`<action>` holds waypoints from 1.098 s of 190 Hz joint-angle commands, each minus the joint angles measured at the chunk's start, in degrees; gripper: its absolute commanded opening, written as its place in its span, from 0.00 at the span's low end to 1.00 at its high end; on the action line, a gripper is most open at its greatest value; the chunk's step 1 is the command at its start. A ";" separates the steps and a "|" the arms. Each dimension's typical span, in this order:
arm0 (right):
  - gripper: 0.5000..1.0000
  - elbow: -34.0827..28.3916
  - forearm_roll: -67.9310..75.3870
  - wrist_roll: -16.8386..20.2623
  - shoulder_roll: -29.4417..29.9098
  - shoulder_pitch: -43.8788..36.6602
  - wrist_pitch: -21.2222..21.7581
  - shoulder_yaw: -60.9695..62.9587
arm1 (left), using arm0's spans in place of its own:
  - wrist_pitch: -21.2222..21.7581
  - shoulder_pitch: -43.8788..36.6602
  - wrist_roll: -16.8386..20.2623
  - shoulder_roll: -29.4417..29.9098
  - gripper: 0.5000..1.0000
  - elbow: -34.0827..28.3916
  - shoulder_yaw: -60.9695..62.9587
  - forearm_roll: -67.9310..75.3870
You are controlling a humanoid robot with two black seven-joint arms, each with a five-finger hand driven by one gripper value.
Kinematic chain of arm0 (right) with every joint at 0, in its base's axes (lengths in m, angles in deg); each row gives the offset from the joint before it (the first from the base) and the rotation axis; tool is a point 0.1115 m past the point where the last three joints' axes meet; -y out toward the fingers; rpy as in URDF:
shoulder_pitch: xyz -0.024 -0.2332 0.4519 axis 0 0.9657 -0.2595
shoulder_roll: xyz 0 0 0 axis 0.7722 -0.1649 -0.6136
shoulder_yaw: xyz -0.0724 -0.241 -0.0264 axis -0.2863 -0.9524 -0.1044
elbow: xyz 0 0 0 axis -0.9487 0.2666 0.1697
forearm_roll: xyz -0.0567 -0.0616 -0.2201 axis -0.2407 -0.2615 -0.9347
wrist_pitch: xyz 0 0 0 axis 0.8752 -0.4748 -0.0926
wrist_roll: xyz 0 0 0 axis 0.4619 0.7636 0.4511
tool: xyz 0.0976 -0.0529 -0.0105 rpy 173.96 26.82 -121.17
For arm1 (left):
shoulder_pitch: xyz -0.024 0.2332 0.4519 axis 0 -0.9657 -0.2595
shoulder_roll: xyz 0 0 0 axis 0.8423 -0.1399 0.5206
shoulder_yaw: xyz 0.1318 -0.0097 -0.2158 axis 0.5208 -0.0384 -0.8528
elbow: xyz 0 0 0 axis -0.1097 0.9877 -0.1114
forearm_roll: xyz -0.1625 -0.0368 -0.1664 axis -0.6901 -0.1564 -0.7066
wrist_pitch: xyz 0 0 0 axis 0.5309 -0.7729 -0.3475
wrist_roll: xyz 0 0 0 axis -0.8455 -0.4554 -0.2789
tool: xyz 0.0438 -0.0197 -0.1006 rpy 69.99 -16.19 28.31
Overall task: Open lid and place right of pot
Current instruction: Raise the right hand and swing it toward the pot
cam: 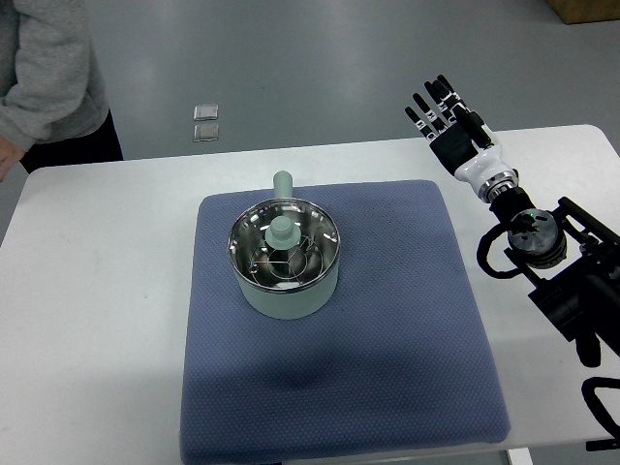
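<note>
Top view: right arm entering from the right edge, its black jointed links rising over the white table to a white wrist and a black hand. Right hand held beyond the table's far right edge, fingers extended, slightly apart and clasping nothing, pointing away from the robot's side; it is well apart from the pot. Left arm not shown.

Pot: a pale green, round vessel standing upright on a blue mat, left of the mat's centre and towards its far side. A stub handle of the same green projects from the far rim. Lid: clear glass with a metal rim, seated on the pot, carrying a pale green knob at its centre; the shiny interior shows through the glass. The mat right of the pot is bare.

Two small square objects lie on the grey floor beyond the table. A person in a grey sleeve stands at the far left corner. No brand, label or writing can be read on any item.
</note>
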 commanded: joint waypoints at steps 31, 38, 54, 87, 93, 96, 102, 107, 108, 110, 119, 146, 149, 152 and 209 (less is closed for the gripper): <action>0.86 -0.17 -0.79 0.09 -0.20 -0.41 -0.54 -0.11 | -0.17 0.00 0.00 0.00 1.00 0.09 0.00 0.02; 0.86 -0.17 -0.79 0.09 -0.20 -0.41 -0.54 -0.11 | -0.17 0.00 0.00 0.00 1.00 0.09 0.00 0.02; 0.86 -0.52 -1.23 0.53 -1.69 -1.20 -0.18 -1.17 | -0.17 0.00 0.09 0.00 1.00 0.18 0.09 0.02; 0.86 -1.75 -8.40 1.14 -4.67 -4.70 0.95 -4.93 | -0.09 0.00 0.18 0.00 1.00 0.01 0.35 0.02; 0.86 -2.37 -11.15 1.84 -5.73 -5.94 1.66 -6.35 | -0.09 0.09 0.18 0.00 1.00 -0.08 0.36 0.02; 0.86 -2.72 -11.87 2.11 -6.17 -6.38 1.93 -6.79 | -0.09 0.09 0.18 0.00 1.00 -0.08 0.36 0.02; 0.86 -3.69 -14.15 3.17 -7.49 -7.26 2.89 -8.11 | -0.09 0.17 0.18 0.00 1.00 -0.08 0.44 0.02; 0.86 -4.83 -15.90 3.95 -8.89 -8.14 3.94 -9.16 | -0.09 0.17 0.18 0.00 1.00 0.00 0.36 0.02; 0.86 -4.83 -15.91 3.96 -8.90 -8.14 3.95 -9.17 | -0.09 0.17 0.18 0.00 1.00 0.01 0.36 0.02; 0.86 -4.83 -15.91 3.96 -8.90 -8.14 3.95 -9.17 | -0.09 0.17 0.18 0.00 1.00 0.01 0.36 0.02; 0.86 -6.50 -19.15 5.10 -11.44 -10.77 5.70 -11.27 | -0.09 0.26 0.18 0.00 1.00 0.01 0.36 0.02; 0.86 -9.05 -27.33 6.15 -15.40 -16.49 8.52 -17.87 | -0.09 0.26 0.18 0.00 1.00 0.01 0.36 0.02; 0.86 -9.05 -27.33 6.15 -15.40 -16.49 8.52 -17.87 | -0.09 0.26 0.18 0.00 1.00 0.01 0.36 0.02; 0.86 -9.05 -27.33 6.15 -15.40 -16.49 8.52 -17.87 | -0.09 0.26 0.18 0.00 1.00 0.01 0.36 0.02; 0.86 -17.05 -40.61 6.77 -22.26 -37.93 10.54 -43.17 | -0.09 0.26 0.18 0.00 1.00 0.01 0.44 0.02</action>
